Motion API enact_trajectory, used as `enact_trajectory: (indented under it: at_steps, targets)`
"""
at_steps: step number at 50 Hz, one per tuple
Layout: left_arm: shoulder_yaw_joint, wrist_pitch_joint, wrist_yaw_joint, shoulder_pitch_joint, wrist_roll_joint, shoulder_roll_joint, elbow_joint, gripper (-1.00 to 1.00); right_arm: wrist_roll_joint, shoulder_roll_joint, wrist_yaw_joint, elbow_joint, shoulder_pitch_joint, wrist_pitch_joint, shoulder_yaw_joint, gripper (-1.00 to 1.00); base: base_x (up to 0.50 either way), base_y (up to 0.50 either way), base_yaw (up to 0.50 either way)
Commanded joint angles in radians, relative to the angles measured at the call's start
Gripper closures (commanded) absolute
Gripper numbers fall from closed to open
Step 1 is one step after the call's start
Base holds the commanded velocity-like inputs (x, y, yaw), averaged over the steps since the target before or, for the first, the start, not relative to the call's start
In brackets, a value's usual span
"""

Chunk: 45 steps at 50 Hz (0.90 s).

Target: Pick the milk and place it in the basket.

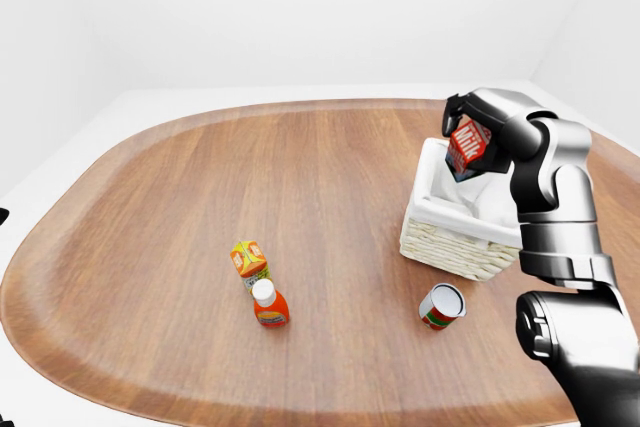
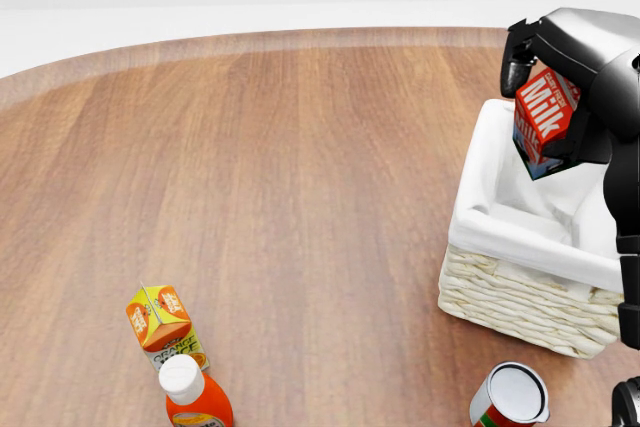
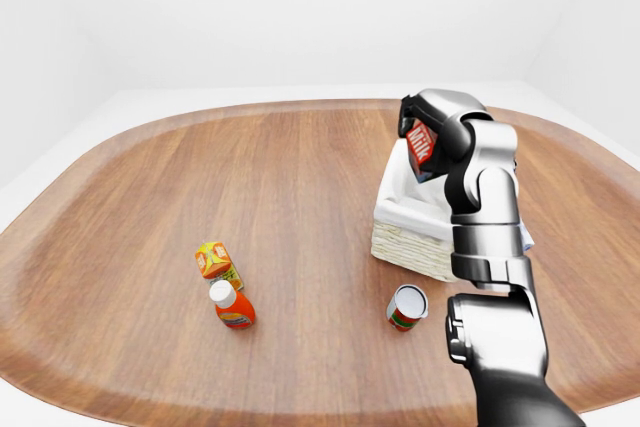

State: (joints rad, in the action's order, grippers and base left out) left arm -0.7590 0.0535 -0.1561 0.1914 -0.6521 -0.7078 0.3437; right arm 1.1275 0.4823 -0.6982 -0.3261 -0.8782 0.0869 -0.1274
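Observation:
My right hand is shut on the red milk carton, which is tilted and held just above the open top of the white-lined wicker basket at the right of the head view. The carton also shows in the left-eye view over the basket. The carton's lower end dips toward the basket's white liner; I cannot tell whether it touches. Only a sliver of my left hand or arm shows, at the left edge of the left-eye view.
An orange juice carton and an orange bottle with a white cap stand at the lower left of the wooden table. A tin can lies just below the basket. My right forearm rises along the right edge.

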Motion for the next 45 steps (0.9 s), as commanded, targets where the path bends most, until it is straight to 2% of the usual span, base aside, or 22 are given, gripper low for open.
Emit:
enact_trajectory:
  at_steps: [1,23,35,45]
  targets:
    - [0.000,-0.001,-0.001,0.000,0.000,0.000,0.000,-1.00,-0.037,0.048,0.000,-0.038,-0.012,0.000,-0.016,1.00,0.00,0.00,0.00]
    - [0.000,0.000,-0.002,0.000,-0.001,0.000,0.000,-1.00,-0.142,0.045,0.000,-0.174,-0.030,0.000,-0.018,1.00,0.00,0.00,0.00]
    - [0.000,-0.001,0.000,0.000,-0.001,0.000,0.000,-1.00,-0.225,0.061,0.121,-0.216,-0.016,0.000,-0.028,1.00,0.00,0.00,0.00]
    - [0.000,-0.002,0.000,0.000,-0.002,0.000,0.001,-1.00,-0.236,0.097,0.127,-0.210,0.001,0.000,-0.028,1.00,0.00,0.00,0.00]
